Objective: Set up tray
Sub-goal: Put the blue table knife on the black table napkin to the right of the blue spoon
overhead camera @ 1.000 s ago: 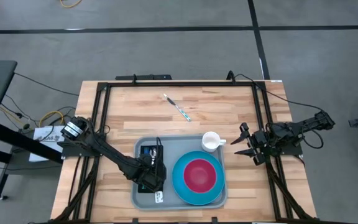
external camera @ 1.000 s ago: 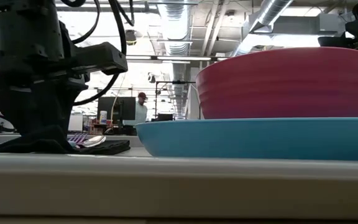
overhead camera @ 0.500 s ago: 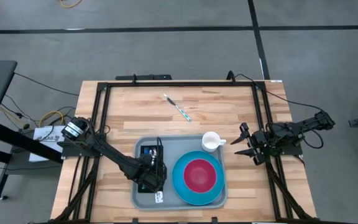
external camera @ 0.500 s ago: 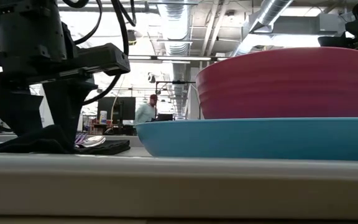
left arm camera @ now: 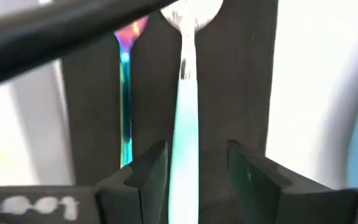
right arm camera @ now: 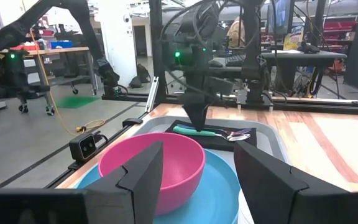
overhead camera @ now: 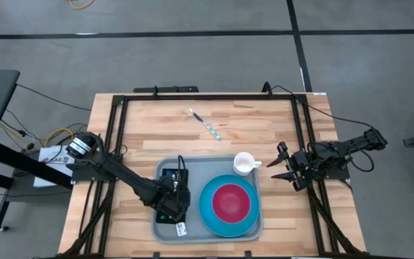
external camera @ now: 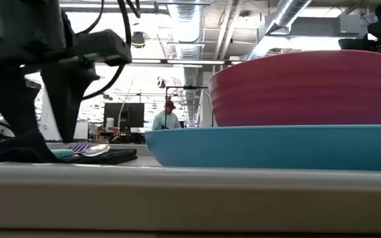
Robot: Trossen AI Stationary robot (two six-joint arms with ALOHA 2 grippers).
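Observation:
The grey-blue tray (overhead camera: pixel 204 168) lies at the table's near middle. On its left part lies a black napkin (left arm camera: pixel 235 93) with a teal-handled spoon (left arm camera: pixel 184 106) and an iridescent utensil (left arm camera: pixel 125 93) lying on it side by side. My left gripper (left arm camera: pixel 196 148) hangs just over the napkin (overhead camera: pixel 168 177), open, with one finger on each side of the spoon's handle. Beyond the tray's right side, my right gripper (overhead camera: pixel 284 167) waits open at the table's right edge. A pink bowl (overhead camera: pixel 228 202) sits in a blue plate (overhead camera: pixel 208 208) on the tray.
A white cup (overhead camera: pixel 244 163) stands on the tray's far right corner. A pen-like utensil (overhead camera: pixel 205 124) lies on the bare wood toward the far edge. A black frame (overhead camera: pixel 192 97) runs around the table. A person (external camera: pixel 167 118) moves in the room behind.
My left gripper has opened and let go of the spoon, which now lies on the napkin. The gripper has also risen a little above it. My right arm has kept still.

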